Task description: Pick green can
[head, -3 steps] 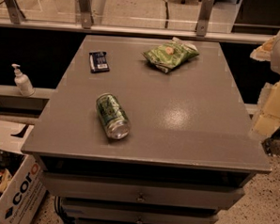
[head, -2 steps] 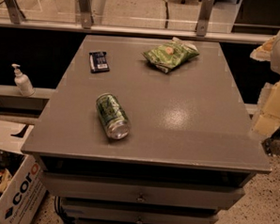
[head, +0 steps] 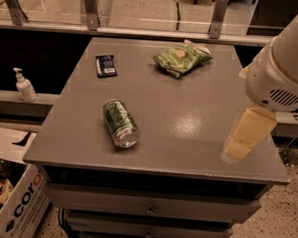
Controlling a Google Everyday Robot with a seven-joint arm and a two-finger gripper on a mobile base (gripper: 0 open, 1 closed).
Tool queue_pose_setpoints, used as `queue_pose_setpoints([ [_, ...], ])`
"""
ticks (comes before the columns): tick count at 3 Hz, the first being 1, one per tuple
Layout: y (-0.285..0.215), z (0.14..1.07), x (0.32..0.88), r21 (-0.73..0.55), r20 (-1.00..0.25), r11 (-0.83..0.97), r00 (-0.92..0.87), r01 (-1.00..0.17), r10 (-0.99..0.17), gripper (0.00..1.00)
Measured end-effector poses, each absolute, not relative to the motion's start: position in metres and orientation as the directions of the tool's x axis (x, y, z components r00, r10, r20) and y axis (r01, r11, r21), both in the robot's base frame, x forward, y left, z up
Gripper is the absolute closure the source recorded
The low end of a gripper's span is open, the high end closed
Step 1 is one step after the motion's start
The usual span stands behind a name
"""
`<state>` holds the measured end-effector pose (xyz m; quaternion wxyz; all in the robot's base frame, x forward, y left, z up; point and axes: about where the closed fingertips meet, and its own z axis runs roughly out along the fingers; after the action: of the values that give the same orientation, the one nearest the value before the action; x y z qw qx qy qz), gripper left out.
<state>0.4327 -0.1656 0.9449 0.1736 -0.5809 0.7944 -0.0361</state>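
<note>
The green can (head: 120, 123) lies on its side on the grey table (head: 190, 93), left of the middle and near the front edge, with a shiny silver end facing the front. My gripper (head: 239, 144) hangs from the white arm (head: 284, 63) over the table's front right part. It is well to the right of the can and not touching it. Nothing is seen held in it.
A crinkled green snack bag (head: 181, 57) lies at the back middle and a small dark bar (head: 106, 65) at the back left. A white pump bottle (head: 24, 85) stands on a ledge to the left. A cardboard box (head: 12, 204) sits on the floor at lower left.
The arm and gripper have moved left, from beyond the table's right edge to over its front right part. The can, bag and bar have not moved.
</note>
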Motion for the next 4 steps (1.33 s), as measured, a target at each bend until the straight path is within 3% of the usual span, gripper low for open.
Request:
queue_pose_setpoints([
  [2, -0.07, 0.909, 0.447, -0.191, -0.344, 0.326, -0.248, -0.926, -0.905, 0.0],
  [4, 0.02, 0.889, 0.467, -0.071, -0.487, 0.213, -0.153, -0.974, -0.86, 0.0],
])
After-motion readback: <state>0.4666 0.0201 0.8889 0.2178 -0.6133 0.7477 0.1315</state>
